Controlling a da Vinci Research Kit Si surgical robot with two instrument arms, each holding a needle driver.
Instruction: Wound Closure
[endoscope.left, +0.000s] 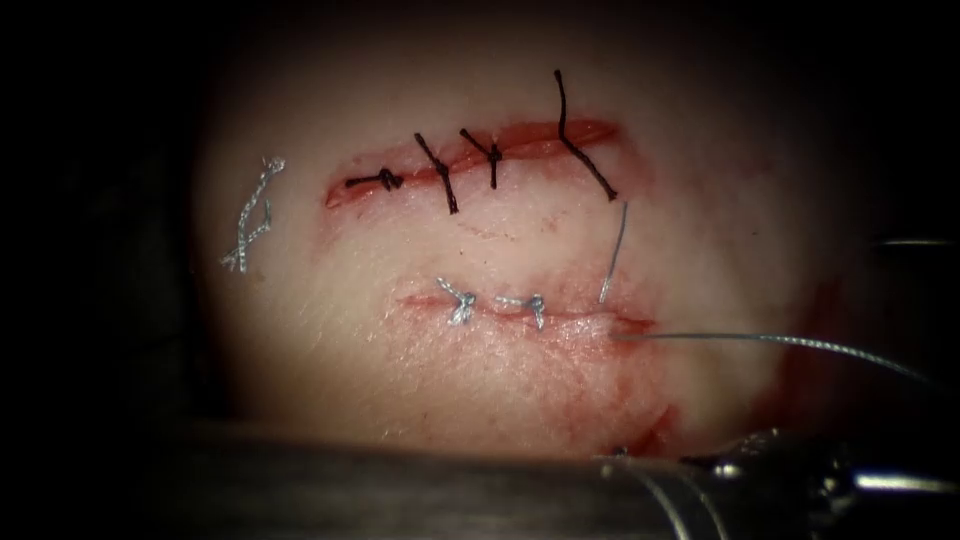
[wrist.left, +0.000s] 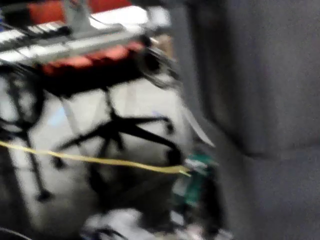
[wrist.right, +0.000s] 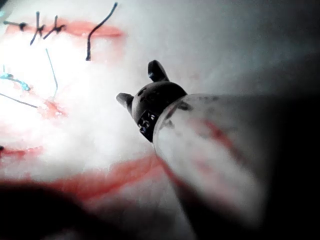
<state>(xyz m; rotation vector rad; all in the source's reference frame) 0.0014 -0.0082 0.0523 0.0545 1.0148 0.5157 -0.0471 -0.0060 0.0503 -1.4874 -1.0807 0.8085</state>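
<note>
Gaping right gripper (wrist.right: 139, 84) — empty, above tissue (wrist.right: 100, 125)

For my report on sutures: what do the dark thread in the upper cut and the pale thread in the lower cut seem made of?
Dark thread: matt black, smooth, stiff ends, perhaps monofilament.
Pale thread: silvery grey, twisted texture, likely braided; fibre unclear.
Right tool: dark metal look, jaws open, holding nothing.

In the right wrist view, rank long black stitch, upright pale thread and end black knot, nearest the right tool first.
1. Long black stitch, upper cut's right end.
2. Upright pale thread, lower cut.
3. End black knot, upper cut's left end.
</note>
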